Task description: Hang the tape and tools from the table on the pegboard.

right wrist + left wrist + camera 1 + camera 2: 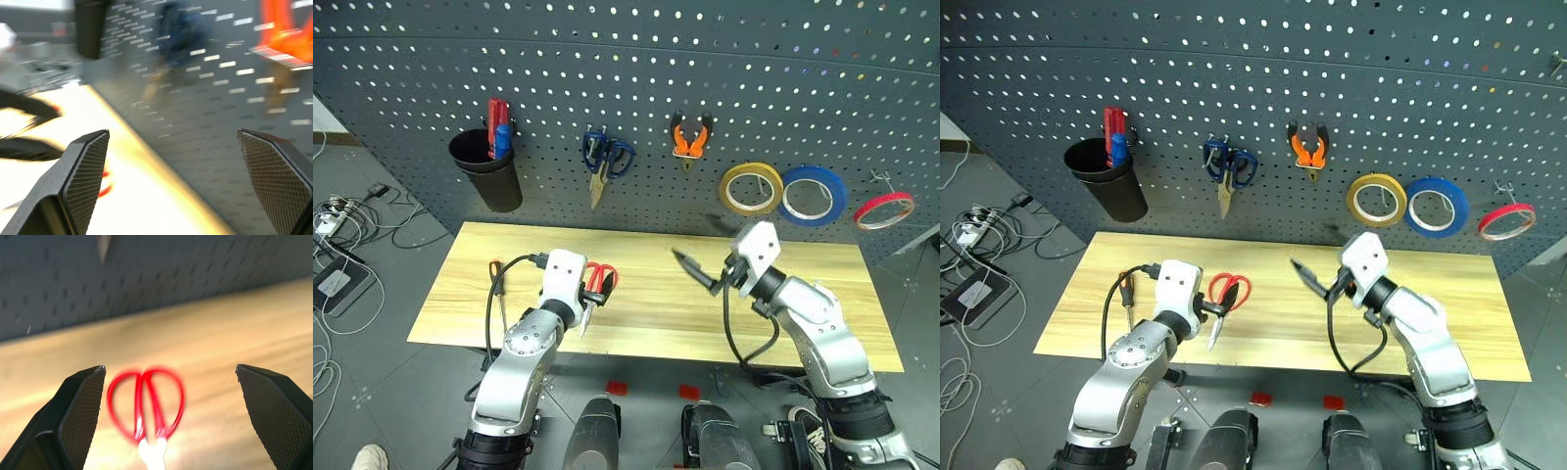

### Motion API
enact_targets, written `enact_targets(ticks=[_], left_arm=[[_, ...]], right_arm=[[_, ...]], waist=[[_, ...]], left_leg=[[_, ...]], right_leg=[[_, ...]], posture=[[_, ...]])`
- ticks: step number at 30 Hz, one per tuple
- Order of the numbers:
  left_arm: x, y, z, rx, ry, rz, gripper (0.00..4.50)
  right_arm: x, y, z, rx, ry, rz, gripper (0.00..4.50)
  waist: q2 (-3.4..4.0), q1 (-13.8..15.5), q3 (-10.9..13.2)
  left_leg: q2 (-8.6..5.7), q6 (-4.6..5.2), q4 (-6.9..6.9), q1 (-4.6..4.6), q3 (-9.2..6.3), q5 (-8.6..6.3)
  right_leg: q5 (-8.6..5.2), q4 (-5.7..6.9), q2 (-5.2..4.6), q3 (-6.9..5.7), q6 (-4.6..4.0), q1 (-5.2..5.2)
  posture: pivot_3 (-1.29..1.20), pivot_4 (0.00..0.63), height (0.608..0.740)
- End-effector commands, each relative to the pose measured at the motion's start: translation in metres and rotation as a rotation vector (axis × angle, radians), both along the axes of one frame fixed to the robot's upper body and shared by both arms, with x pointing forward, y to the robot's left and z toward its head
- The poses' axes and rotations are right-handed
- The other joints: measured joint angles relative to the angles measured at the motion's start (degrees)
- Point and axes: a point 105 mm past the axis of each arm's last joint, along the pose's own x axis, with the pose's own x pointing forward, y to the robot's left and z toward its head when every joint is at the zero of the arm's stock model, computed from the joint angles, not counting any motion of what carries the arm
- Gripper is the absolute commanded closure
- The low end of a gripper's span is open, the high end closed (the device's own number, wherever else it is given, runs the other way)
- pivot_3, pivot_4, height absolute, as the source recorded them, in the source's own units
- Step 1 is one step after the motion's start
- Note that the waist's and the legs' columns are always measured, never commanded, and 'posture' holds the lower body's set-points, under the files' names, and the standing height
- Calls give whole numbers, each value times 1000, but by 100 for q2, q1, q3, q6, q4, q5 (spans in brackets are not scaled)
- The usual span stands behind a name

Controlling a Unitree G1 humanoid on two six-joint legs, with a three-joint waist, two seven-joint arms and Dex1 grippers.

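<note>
While the left claw (pixel 168 416) hovers wide open over the red-handled scissors (pixel 1225 297) at lower centre-left of the worktop (pixel 1449 323), the right claw (pixel 697 270) hangs open and empty mid-frame. A slim screwdriver (pixel 494 277) lies further left. Pliers (pixel 690 139) and red tape (pixel 884 209) already hang on the pegboard (pixel 705 69) above. Closing off-centre could nudge the flat-lying scissors aside.

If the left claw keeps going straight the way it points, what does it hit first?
Most likely the back of the table or the foot of the pegboard: the red scissors lie below the open left claw's path. Depth is hard to judge, but nothing else is in between.
</note>
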Motion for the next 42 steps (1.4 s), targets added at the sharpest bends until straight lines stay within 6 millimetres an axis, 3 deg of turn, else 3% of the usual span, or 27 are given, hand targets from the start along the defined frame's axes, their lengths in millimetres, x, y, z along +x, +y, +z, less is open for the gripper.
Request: enact_targets(ticks=[1, 6, 11, 16, 23, 26, 37, 38, 42], left_arm=[[-4, 12, -11, 56, 71, 75, 0], [-6, 25, -20, 112, 132, 121, 0], [-4, 26, -25, 114, 162, 100, 0], [0, 23, -34, 119, 211, 43, 0], [0, 22, -44, 158, 255, -7, 0], [-1, 23, -44, 159, 262, -12, 591], [-4, 30, -43, 178, 259, 20, 3999], [-4, 31, -43, 178, 258, 24, 4180], [-4, 30, -41, 173, 248, 31, 4178]], right_arm=[[-18, 13, 4, -14, -20, 121, 49], [-31, 25, 1, -26, 10, 207, 49], [-46, 38, -2, -37, 48, 279, 49], [-59, 40, -15, -123, 89, 343, 49], [-61, 38, -26, -177, 129, 352, 49], [-59, 38, -26, -181, 128, 337, 0], [-46, 40, -24, -179, 91, 291, 0], [-45, 40, -24, -178, 89, 290, 0], [-40, 39, -22, -163, 76, 282, 0]], waist=[[3, -54, 106], [12, -125, 378], [20, -146, 666], [29, -190, 930], [63, -245, 1096], [80, -245, 1140], [81, -250, 1156], [81, -250, 1156], [80, -246, 1149]], left_leg=[[1, 0, 0, 1, -18, 0], [1, 0, 3, -4, -63, 0], [1, -1, 4, -9, -75, 1], [-1, -4, 6, -11, -76, 2], [4, -7, 2, -11, -73, 4], [3, -12, 1, -9, -70, 7], [7, -24, -11, -11, -67, 13], [8, -27, -12, -12, -67, 15], [8, -63, -19, -14, -69, 33]], right_leg=[[-2, 1, 0, -4, -2, 3], [-7, 13, 3, -21, -10, 0], [-9, 17, -1, -28, -14, -1], [-10, 22, -2, -29, -13, -3], [-10, 22, -2, -27, -12, -10], [-11, 24, -4, -24, -11, -10], [-15, 23, -3, -20, -4, -23], [-15, 23, -3, -19, -3, -24], [-17, 21, -4, -21, -1, -27]], posture=[[124, 371, 740], [106, 426, 740], [87, 486, 740], [71, 531, 740], [52, 565, 740], [52, 566, 740], [82, 516, 740], [86, 507, 740], [107, 467, 740]])
